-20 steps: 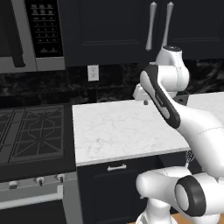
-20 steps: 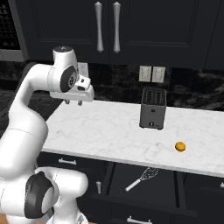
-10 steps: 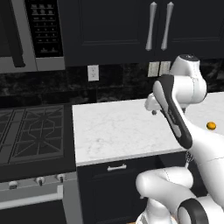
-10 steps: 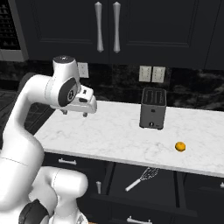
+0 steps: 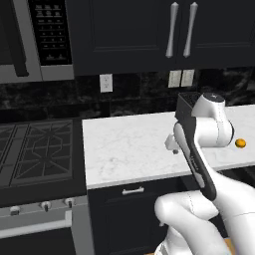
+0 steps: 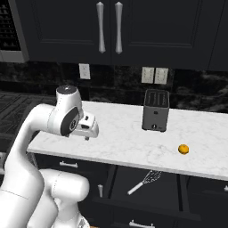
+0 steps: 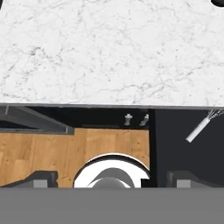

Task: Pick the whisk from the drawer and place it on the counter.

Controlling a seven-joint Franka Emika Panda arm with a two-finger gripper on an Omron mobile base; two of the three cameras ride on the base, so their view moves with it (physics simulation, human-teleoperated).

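The whisk (image 6: 144,181) is one slim silver utensil with a thin wire-loop head and a narrow pale handle. It lies flat and diagonal on the dark floor of the pulled-out drawer (image 6: 147,205), head toward the cabinet, handle toward the front edge. In the hand view the whisk (image 7: 200,126) sits at the right, just below the edge of the counter (image 7: 109,48).

Count: one whisk, one open drawer, one white marble counter (image 6: 129,142), one black toaster (image 6: 155,110), one small orange ball (image 6: 183,149), one pair of wall outlets plus a single outlet on the backsplash, two long silver handles on the upper cabinet doors (image 6: 109,27).

The gripper (image 6: 90,133) hangs over the left part of the counter, well apart from the whisk, jaws spread wide and nothing between them. Its fingertips (image 7: 43,178) show dark at the bottom of the hand view.

Surroundings: the gas stove (image 5: 35,154) adjoins the counter's left end. The toaster stands toward the rear of the counter; the orange ball rests near the front edge, above the drawer opening. The counter edge overhangs the rear of the drawer, partly above the whisk head
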